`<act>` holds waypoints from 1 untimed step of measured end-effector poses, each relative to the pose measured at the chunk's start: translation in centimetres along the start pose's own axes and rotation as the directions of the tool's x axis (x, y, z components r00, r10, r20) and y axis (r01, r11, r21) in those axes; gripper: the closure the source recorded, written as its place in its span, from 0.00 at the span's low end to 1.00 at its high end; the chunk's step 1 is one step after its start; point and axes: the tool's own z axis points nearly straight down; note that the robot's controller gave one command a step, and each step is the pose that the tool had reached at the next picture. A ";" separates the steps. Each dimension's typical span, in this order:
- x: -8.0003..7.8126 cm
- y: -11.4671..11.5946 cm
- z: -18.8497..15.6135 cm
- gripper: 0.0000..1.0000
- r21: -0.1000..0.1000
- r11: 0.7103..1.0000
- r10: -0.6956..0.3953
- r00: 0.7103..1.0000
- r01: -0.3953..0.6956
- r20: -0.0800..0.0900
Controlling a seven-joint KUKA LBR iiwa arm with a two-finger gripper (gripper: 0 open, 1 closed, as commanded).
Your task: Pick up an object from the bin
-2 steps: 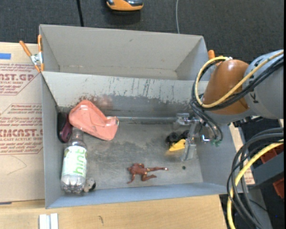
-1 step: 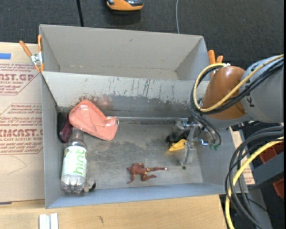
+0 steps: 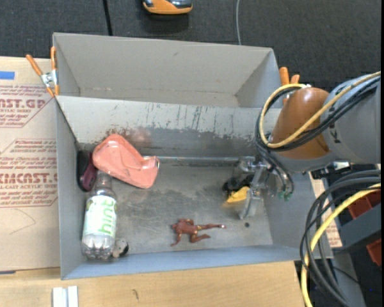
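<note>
My gripper [image 3: 253, 196] reaches down into the right part of the bin, close to the right wall. A small yellow and black thing [image 3: 235, 193] lies on the floor right against its left side; whether it is held is unclear. A thin brown toy figure [image 3: 192, 229] lies on the floor below and to the left of the gripper, apart from it.
A pink soft lump [image 3: 123, 161] rests at the back left. Below it lies a clear plastic bottle [image 3: 100, 218] with a green label, along the left wall. A dark purple thing [image 3: 86, 171] is wedged against that wall. The arm with its orange cover and cables hangs over the bin's right rim.
</note>
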 end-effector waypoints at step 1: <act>0.1 0.1 0.0 0.00 0.002 0.998 -0.070 0.998 0.070 0.001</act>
